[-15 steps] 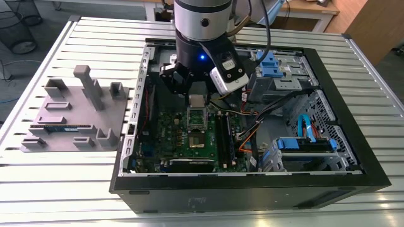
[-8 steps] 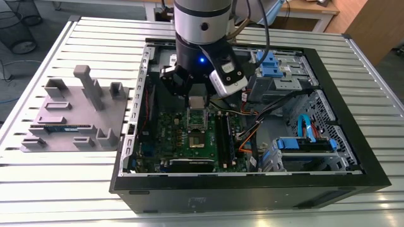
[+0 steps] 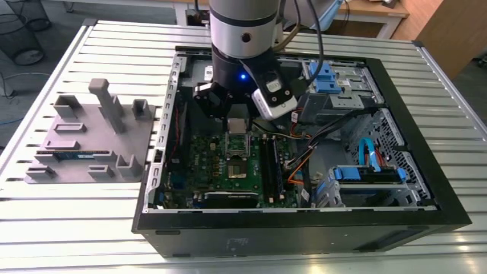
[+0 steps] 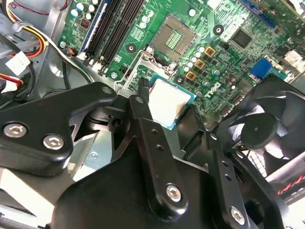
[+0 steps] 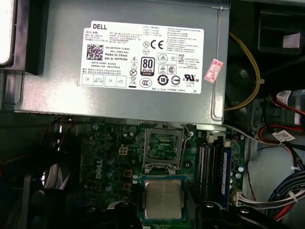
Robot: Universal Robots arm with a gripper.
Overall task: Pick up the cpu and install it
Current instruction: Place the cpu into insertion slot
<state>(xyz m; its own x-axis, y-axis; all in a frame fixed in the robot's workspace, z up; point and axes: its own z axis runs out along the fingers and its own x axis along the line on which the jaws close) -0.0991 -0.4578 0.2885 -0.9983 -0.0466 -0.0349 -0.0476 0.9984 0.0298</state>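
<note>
Here, at the exterior view's left, a grey tray (image 3: 88, 137) lies on the slatted metal table (image 3: 68, 228), with a blue-green memory stick (image 3: 74, 154) resting in one of its slots. Just beside it, toward the middle, stands the open computer case (image 3: 304, 228), its green motherboard (image 3: 216, 171) facing up. The arm (image 3: 242, 34) enters from the upper middle of that frame and reaches into the case, and the gripper (image 3: 237, 121) hangs over the board. Its jaws stand narrow, closed on two opposite edges of the cpu (image 5: 163, 199) (image 4: 171, 102), whose silver top faces the camera in both wrist views. In the second wrist view one black finger (image 4: 142, 112) touches the chip's edge. The cpu is held above the board, just beside the empty socket (image 5: 163, 145) and not yet in it. Near the socket sit the memory slots (image 5: 214, 167), and the grey power-supply box (image 5: 119, 57) borders the board. A black fan (image 4: 262, 129) sits close by the gripper in the second wrist view. At the exterior view's right, blue drive brackets (image 3: 365, 174) and loose cables (image 3: 320, 134) sit in the case's far bay.
</note>
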